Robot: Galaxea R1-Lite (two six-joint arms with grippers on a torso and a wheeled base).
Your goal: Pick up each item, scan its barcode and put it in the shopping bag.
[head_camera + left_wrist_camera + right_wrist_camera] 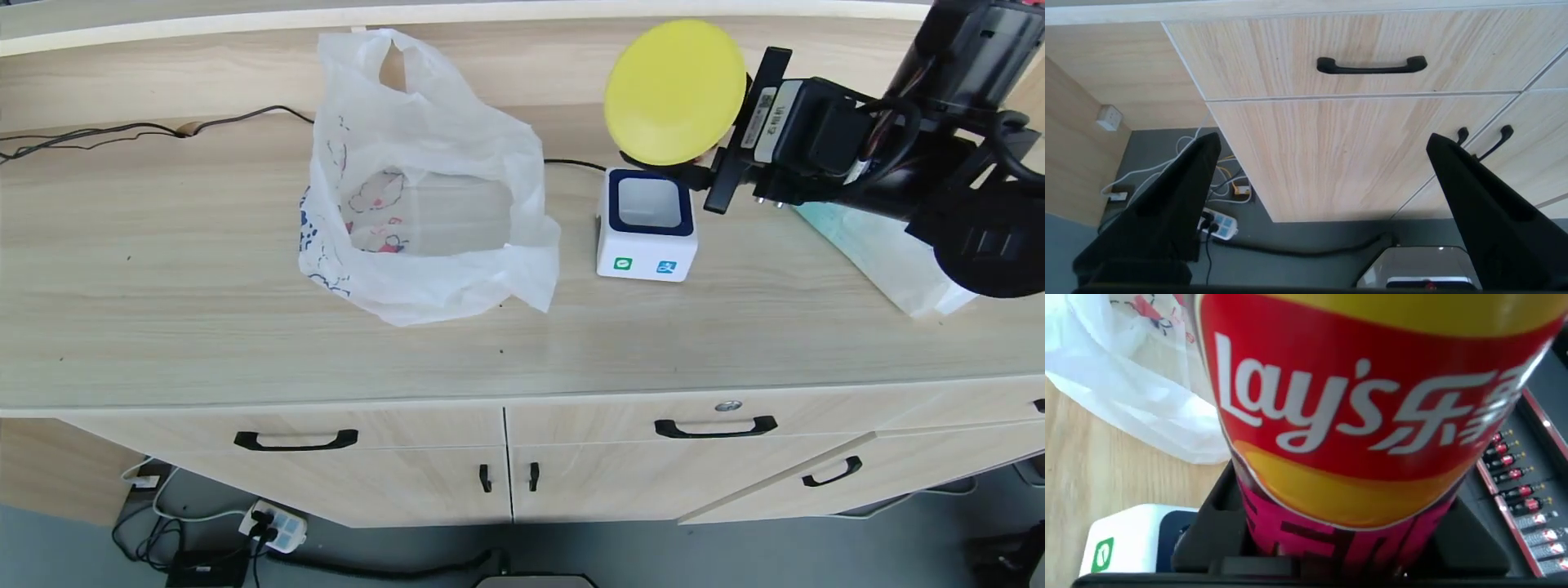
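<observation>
Claw [1339,549] holds chip can [1372,416] near white scanner [1123,539].

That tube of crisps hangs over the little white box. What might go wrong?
The red cylindrical crisp can with a yellow lid is round and smooth, so it might slip from the right gripper onto the white cube scanner below. Its barcode, which I cannot see, may face away from the scanner's window. The thin white plastic shopping bag sags at its mouth, so the can could catch the rim.
</observation>
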